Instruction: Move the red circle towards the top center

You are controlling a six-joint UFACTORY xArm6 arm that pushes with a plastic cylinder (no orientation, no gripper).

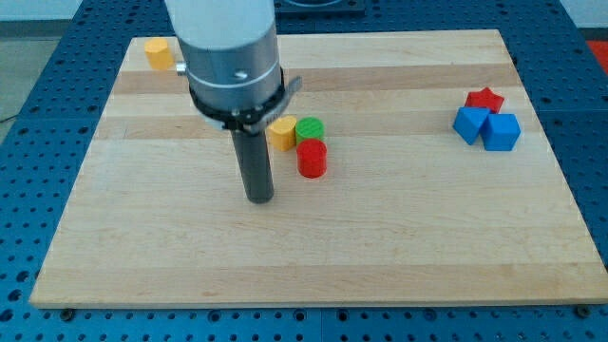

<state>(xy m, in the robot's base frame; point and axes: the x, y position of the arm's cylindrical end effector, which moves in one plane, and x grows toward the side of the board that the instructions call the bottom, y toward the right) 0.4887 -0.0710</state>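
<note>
The red circle [312, 158] is a short red cylinder near the board's middle. It touches a green circle [310, 129] just above it and sits close to a yellow heart-shaped block [281, 134] at its upper left. My tip [259, 198] rests on the board to the lower left of the red circle, about a block's width away and not touching it.
A yellow cylinder [158, 52] stands at the top left corner, clear of the arm's body [231, 57]. A red star [485, 99] and two blue blocks [469, 124] [502, 132] cluster at the right. The wooden board [380, 237] ends near every edge of the view.
</note>
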